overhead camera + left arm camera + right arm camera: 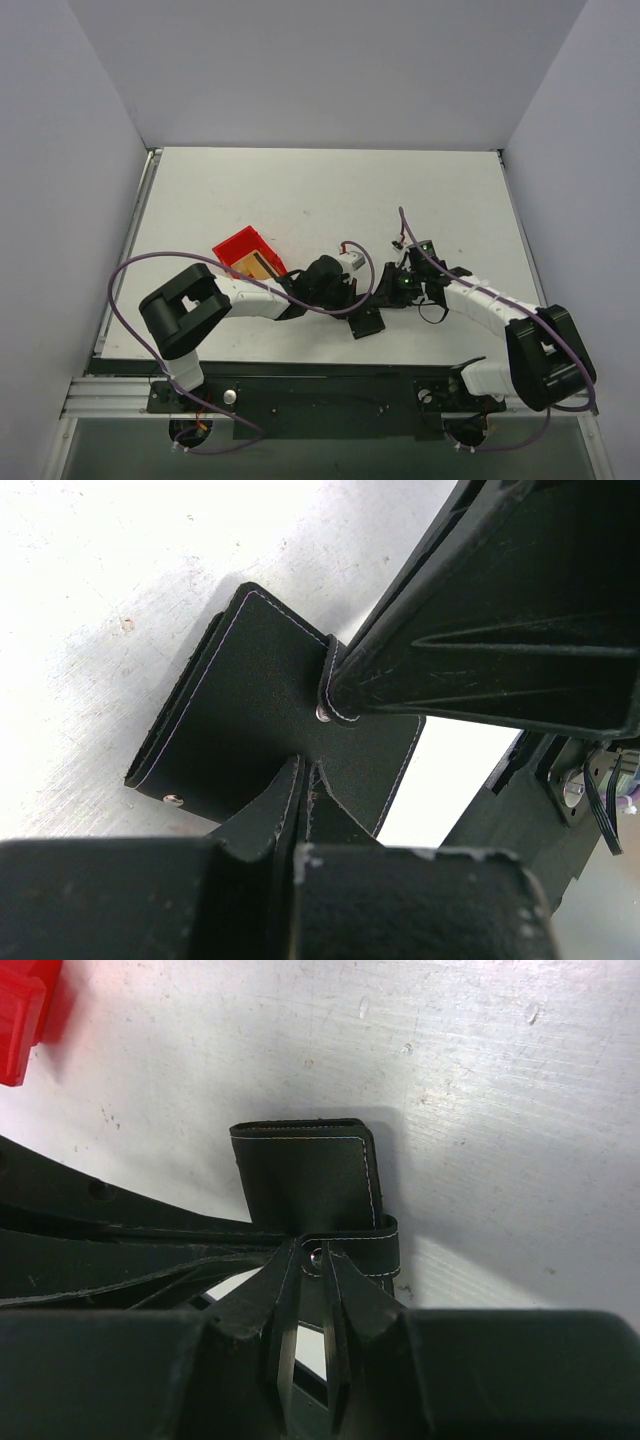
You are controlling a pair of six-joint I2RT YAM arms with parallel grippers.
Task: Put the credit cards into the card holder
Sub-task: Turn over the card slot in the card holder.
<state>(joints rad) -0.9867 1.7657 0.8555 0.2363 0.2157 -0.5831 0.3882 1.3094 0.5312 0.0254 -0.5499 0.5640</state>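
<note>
The card holder (367, 322) is a flat black wallet, held between both grippers near the table's front edge. In the left wrist view the card holder (250, 710) is folded, with a silver stud (174, 800) on its lower corner. My left gripper (305, 775) is shut on its near edge. My right gripper (317, 1258) is shut on the wallet's strap tab (370, 1250), beside its silver snap. The credit cards (258, 265) are gold-tan and lie in the red bin (240, 245), left of my left gripper (352, 298). My right gripper (386, 295) faces the left one.
The red bin's corner also shows in the right wrist view (20, 1010), at the top left. The white tabletop (330, 195) stretches to the grey walls. A black rail (320, 395) with the arm bases runs along the near edge.
</note>
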